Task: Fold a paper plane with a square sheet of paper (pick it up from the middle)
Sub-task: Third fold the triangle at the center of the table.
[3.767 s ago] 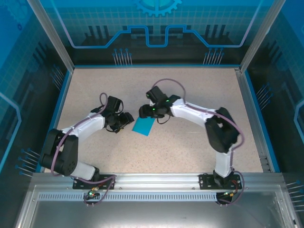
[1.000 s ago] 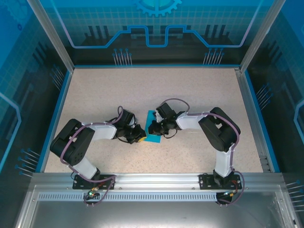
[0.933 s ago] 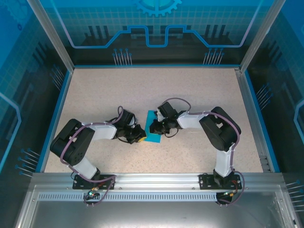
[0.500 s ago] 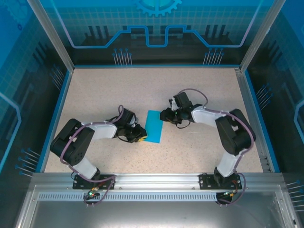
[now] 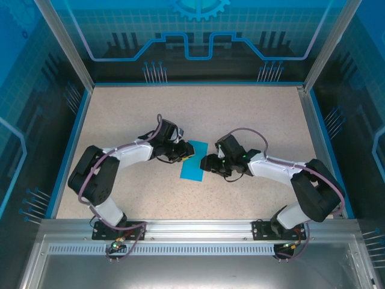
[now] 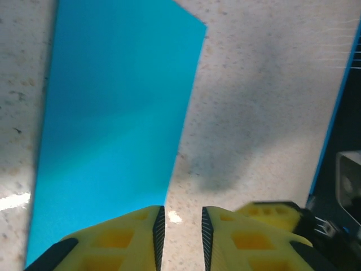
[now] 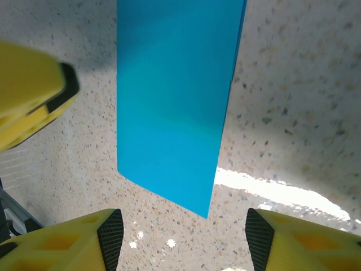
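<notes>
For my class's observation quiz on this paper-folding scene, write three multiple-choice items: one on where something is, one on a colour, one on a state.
1. Where does the paper lie?
A. flat on the table, between the left gripper and the right gripper
B. lifted in the air
C. on the metal rail

2. What colour is the paper?
A. red
B. teal-blue
C. white

3. How does the right gripper stand?
A. shut on the paper
B. shut, empty
C. open, holding nothing

Key: 1 A, the top view shows it flat between the two arms' tips. 2 B, plain in every view. 3 C, its fingers stand wide apart with the paper ahead of them.
</notes>
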Controlling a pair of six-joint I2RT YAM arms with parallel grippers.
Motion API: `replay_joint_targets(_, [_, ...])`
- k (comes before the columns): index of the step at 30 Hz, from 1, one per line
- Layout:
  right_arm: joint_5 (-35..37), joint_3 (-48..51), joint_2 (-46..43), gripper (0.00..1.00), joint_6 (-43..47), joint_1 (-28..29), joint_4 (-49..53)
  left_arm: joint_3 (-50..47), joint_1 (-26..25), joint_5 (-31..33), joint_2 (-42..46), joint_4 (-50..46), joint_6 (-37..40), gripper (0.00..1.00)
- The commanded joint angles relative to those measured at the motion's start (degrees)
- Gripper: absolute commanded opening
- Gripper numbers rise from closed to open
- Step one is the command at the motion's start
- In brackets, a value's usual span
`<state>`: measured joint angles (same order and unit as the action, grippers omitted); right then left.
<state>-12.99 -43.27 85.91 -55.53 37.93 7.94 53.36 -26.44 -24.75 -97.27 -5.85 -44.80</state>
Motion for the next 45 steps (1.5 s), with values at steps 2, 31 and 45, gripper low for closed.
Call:
replay_joint_targets(2, [0.4, 0.3, 2.2, 0.62, -5.4, 2.1, -2.1, 3.2, -0.2, 2.4, -4.5, -2.7, 2.4, 0.25])
replay_joint_targets(31, [1.9, -9.1, 8.9, 0.57, -9.0, 6.7, 10.3, -5.9, 1.6, 8.8, -3.4, -9.3, -6.0, 0.23])
replay_joint_targets(45, [5.8, -19.2, 15.4, 0.55, -11.9, 15.3, 20.1, -11.7, 0.4, 13.6, -0.1, -8.4, -11.9, 0.24])
